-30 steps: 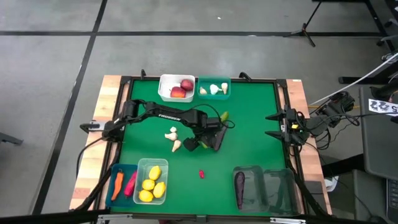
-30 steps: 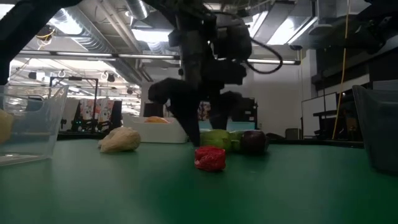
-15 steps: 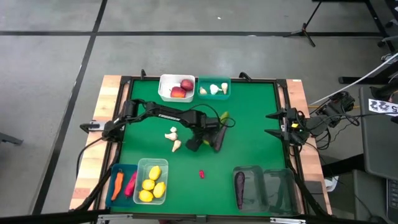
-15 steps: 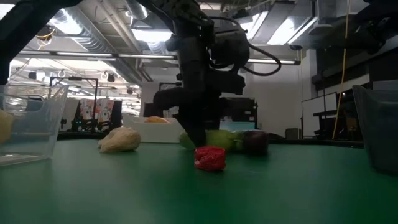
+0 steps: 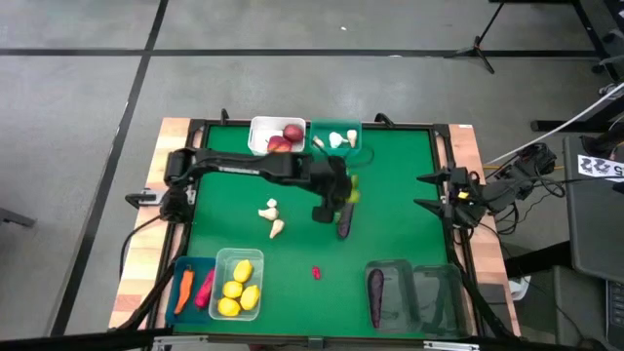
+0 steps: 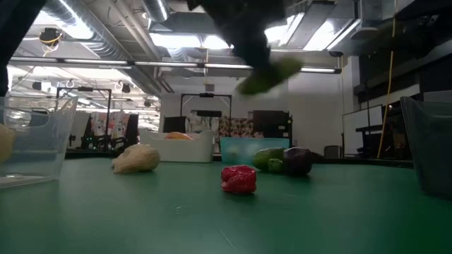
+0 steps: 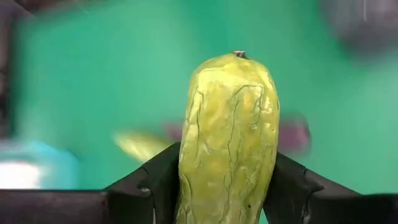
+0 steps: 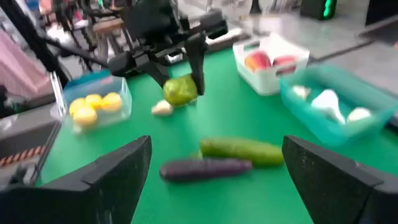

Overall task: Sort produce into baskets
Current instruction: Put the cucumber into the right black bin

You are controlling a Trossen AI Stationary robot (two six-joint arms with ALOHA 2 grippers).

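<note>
Left gripper (image 7: pixel 227 186) clamped on a green cucumber (image 7: pixel 227 137), holding it in the air above mid-table, clear of the mat (image 5: pixel 390 175). A second cucumber (image 8: pixel 241 150) and a purple eggplant (image 8: pixel 205 168) lie side by side on the mat below, a red chilli (image 6: pixel 239 179) nearer the front. Right gripper (image 8: pixel 211 180) parked at the table's right edge, fingers wide apart, empty.

A green-topped table (image 5: pixel 400 175) with a wooden rim is seen. On it are set small plastic bins along two edges, and loose toy produce is scattered mid-table: three white garlic pieces (image 5: pixel 272 218), a small red chilli (image 5: pixel 316 273), a purple eggplant (image 5: pixel 344 223) and a green cucumber (image 5: pixel 351 191).
</note>
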